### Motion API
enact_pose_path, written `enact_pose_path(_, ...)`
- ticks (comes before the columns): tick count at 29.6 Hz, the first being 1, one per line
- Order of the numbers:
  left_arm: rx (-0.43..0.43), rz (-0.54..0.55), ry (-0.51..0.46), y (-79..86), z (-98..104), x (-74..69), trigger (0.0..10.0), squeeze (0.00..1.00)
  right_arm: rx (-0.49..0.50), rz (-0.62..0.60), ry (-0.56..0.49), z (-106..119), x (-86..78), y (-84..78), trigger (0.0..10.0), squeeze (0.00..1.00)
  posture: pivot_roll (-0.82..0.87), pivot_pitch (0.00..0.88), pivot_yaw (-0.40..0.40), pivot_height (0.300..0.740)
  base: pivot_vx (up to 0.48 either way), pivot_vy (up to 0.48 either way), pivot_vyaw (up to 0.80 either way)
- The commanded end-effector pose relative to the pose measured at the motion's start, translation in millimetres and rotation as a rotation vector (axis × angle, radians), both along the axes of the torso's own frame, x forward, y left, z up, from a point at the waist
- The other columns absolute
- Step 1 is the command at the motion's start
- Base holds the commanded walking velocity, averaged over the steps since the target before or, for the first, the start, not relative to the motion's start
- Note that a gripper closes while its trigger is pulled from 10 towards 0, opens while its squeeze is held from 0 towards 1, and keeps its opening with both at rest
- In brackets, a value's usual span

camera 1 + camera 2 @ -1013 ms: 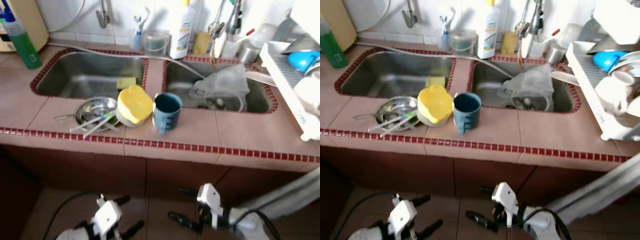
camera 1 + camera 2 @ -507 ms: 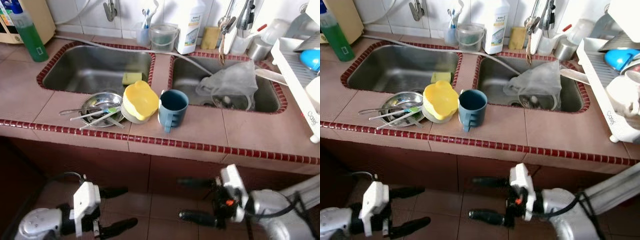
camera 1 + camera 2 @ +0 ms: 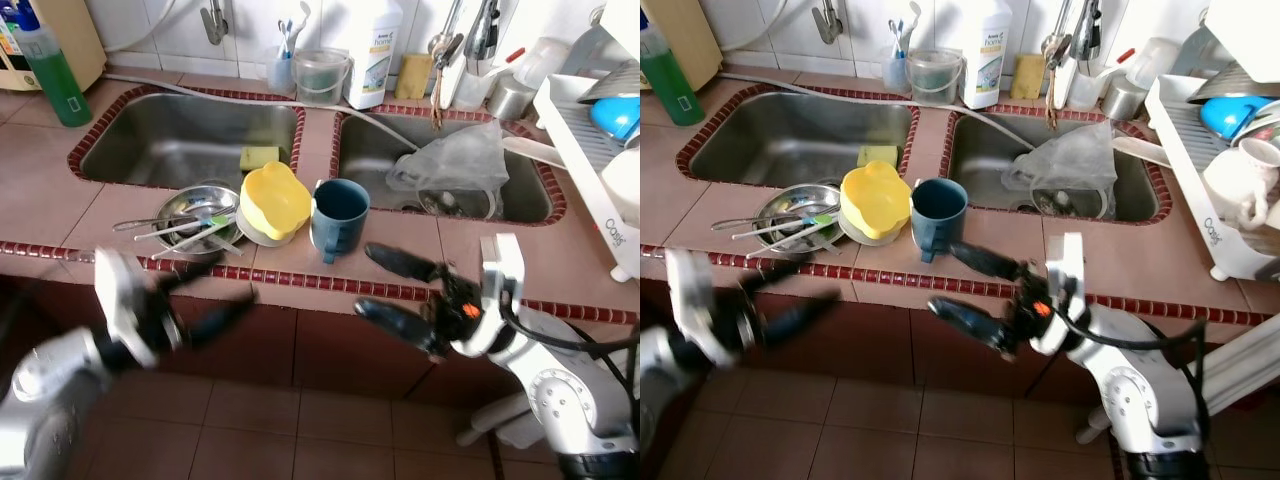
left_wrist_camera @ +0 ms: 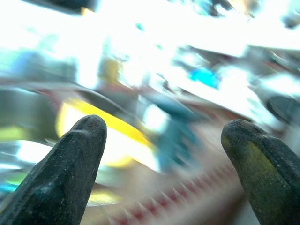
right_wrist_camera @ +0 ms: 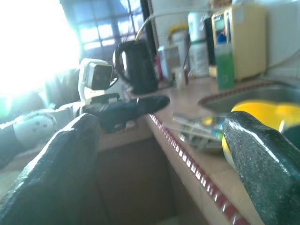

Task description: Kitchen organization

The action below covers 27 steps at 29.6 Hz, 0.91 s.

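Both end effectors, left and right, newly raised (fingers apart), left just before metal plate, right just before blue mug.

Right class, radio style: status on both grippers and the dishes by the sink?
Left gripper and right gripper open, empty, at counter edge. Blue mug, yellow bowl, steel plate untouched. Nothing blocking.

Front counter strip crowded: metal plate with cutlery, yellow bowl, blue mug (all touching); bare tile right of mug.

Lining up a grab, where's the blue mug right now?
The blue mug stands on the counter between the two sinks, touching the yellow lid on its left.
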<state>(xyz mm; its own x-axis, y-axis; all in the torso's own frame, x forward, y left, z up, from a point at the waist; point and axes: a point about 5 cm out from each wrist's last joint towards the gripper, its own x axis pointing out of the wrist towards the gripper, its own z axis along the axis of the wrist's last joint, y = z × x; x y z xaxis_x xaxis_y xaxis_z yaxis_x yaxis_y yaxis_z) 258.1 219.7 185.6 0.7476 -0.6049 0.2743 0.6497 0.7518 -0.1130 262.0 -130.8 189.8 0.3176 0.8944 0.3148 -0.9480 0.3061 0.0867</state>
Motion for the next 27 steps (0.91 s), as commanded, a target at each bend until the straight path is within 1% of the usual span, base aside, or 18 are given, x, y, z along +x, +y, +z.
enact_pose_path(1,-0.035,0.098,0.006,5.5,1,2.7,10.0,0.0,-0.002,-0.054,0.01,2,4.5,4.0,10.0,0.0,0.08,0.051,-0.023,0.74,0.0,0.0,0.0)
enact_pose_path(3,-0.049,0.11,0.0,1.8,3,3.4,10.0,0.0,-0.003,-0.072,0.005,2,5.6,7.0,10.0,0.0,0.08,0.05,-0.025,0.74,0.0,0.0,0.0)
enact_pose_path(4,-0.071,0.116,-0.001,-2.6,5,3.7,10.0,0.0,0.001,-0.098,0.0,3,7.5,9.4,10.0,0.0,0.08,0.045,-0.028,0.74,0.0,0.0,0.0)
enact_pose_path(5,-0.072,0.122,-0.003,-11.4,5,4.5,10.0,0.0,0.023,-0.145,0.013,7,13.0,12.0,10.0,0.0,0.09,0.039,-0.031,0.74,0.0,0.0,0.0)
enact_pose_path(6,-0.072,0.122,-0.003,-11.4,5,4.5,10.0,0.0,0.023,-0.145,0.013,7,13.0,12.0,10.0,0.0,0.09,0.039,-0.031,0.74,0.0,0.0,0.0)
enact_pose_path(7,-0.063,0.129,-0.003,-21.1,6,5.9,10.0,0.0,0.051,-0.2,0.01,13,18.5,13.2,10.0,0.0,0.09,0.038,-0.031,0.74,0.0,0.0,0.0)
enact_pose_path(8,-0.057,0.134,-0.005,-25.7,6,6.8,10.0,0.0,0.063,-0.238,-0.003,16,21.4,13.1,10.0,0.0,0.09,0.035,-0.033,0.74,0.0,0.0,0.0)
enact_pose_path(10,-0.065,0.137,0.003,-31.7,7,7.8,10.0,0.0,0.076,-0.241,0.005,18,22.7,13.8,10.0,0.0,0.09,0.035,-0.032,0.74,0.0,0.0,0.0)
enact_pose_path(13,-0.003,0.143,-0.008,-37.0,7,9.5,10.0,0.0,0.077,-0.314,-0.012,22,29.8,11.2,10.0,0.0,0.09,0.039,-0.033,0.74,0.0,0.0,0.0)
enact_pose_path(16,-0.001,0.159,0.005,-38.2,7,10.9,10.0,0.0,0.078,-0.348,-0.009,24,32.2,10.7,10.0,0.0,0.09,0.046,-0.033,0.74,0.0,0.0,0.0)
enact_pose_path(17,0.05,0.189,-0.016,-41.2,11,13.1,10.0,0.0,0.09,-0.441,-0.013,28,39.1,6.7,10.0,0.0,0.08,0.053,-0.033,0.74,0.0,0.0,0.0)
enact_pose_path(19,0.103,0.19,-0.042,-46.6,16,13.9,10.0,0.0,0.113,-0.534,0.007,32,47.3,2.3,10.0,0.0,0.09,0.057,-0.034,0.74,0.0,0.0,0.0)
enact_pose_path(20,0.103,0.19,-0.042,-46.6,16,13.9,10.0,0.0,0.113,-0.534,0.007,32,47.3,2.3,10.0,0.0,0.09,0.057,-0.034,0.74,0.0,0.0,0.0)
enact_pose_path(21,0.159,0.186,-0.071,-52.4,19,13.6,10.0,0.0,0.127,-0.615,0.027,35,53.3,-0.7,10.0,0.0,0.09,0.063,-0.036,0.74,0.0,0.0,0.0)
enact_pose_path(23,0.23,0.172,-0.087,-58.8,15,12.7,10.0,0.0,0.122,-0.644,0.022,37,55.9,-0.1,10.0,0.0,0.09,0.066,-0.035,0.74,0.0,0.0,0.0)
enact_pose_path(24,0.247,0.155,-0.083,-61.8,11,11.6,10.0,0.0,0.118,-0.645,0.02,38,56.6,0.8,10.0,0.0,0.09,0.067,-0.036,0.74,0.0,0.0,0.0)
enact_pose_path(26,0.275,0.119,-0.042,-67.4,0,9.3,10.0,0.0,0.09,-0.704,0.034,36,61.3,0.1,10.0,0.0,0.09,0.07,-0.034,0.74,0.0,0.0,0.0)
enact_pose_path(27,0.293,0.105,-0.049,-70.3,-2,7.9,10.0,0.0,0.08,-0.713,0.041,35,63.0,-0.3,10.0,0.0,0.09,0.072,-0.032,0.74,0.0,0.0,0.0)
